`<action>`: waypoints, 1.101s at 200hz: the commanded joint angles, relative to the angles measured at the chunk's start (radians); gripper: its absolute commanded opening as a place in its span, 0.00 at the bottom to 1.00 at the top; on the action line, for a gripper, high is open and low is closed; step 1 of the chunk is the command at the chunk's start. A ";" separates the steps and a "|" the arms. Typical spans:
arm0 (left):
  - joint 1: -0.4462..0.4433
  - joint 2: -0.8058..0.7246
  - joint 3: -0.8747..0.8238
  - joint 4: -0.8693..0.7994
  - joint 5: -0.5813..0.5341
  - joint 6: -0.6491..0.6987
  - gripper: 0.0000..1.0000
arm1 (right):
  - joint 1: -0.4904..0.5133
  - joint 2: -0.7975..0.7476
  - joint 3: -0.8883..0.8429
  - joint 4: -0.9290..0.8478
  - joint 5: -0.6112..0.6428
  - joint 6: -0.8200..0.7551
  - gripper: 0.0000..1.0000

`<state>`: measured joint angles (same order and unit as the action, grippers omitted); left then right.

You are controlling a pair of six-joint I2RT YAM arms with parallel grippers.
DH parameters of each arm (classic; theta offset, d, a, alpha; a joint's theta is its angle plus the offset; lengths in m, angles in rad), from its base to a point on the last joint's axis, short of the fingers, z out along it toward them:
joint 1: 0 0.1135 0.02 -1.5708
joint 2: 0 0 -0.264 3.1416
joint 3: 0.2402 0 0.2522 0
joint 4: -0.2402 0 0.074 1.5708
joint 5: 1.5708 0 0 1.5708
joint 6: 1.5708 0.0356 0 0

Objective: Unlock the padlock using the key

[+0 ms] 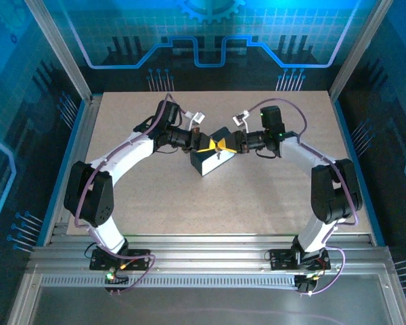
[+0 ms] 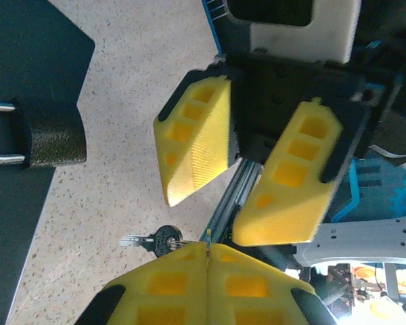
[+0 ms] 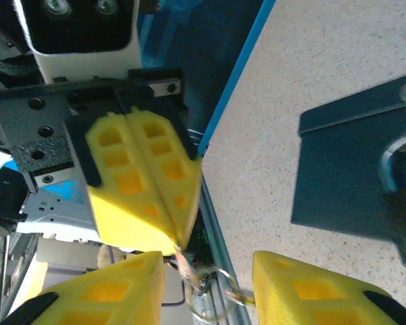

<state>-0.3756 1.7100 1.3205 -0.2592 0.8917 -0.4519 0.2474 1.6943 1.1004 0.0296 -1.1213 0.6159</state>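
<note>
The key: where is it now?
In the left wrist view, bottom centre, the key sticks out from the tips of the shut left claw, facing the open right claw, with a dark-headed second key to its left.

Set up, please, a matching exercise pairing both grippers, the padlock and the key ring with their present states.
Column one:
1. left gripper
2. right gripper
3. padlock
4. key ring

Column two:
A. jaws apart
B. dark body with a silver shackle
C. dangling just below the key
D. jaws shut on the key

Pairs: 1-D; 2-A; 3-B; 4-C.
</note>
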 commanded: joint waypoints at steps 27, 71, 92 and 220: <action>0.010 -0.048 -0.013 0.103 0.019 -0.064 0.00 | 0.001 -0.048 -0.154 0.499 0.051 0.424 0.38; 0.011 -0.047 -0.016 0.115 0.022 -0.079 0.00 | 0.015 -0.077 -0.165 0.493 0.079 0.430 0.35; 0.011 -0.049 -0.015 0.108 0.021 -0.076 0.00 | -0.005 -0.105 -0.165 0.414 0.098 0.377 0.35; 0.010 -0.046 -0.019 0.122 0.023 -0.087 0.00 | 0.045 -0.125 -0.146 0.390 0.091 0.347 0.33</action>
<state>-0.3702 1.6878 1.3190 -0.1513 0.8959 -0.5259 0.2775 1.5681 0.9356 0.3969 -1.0283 0.9676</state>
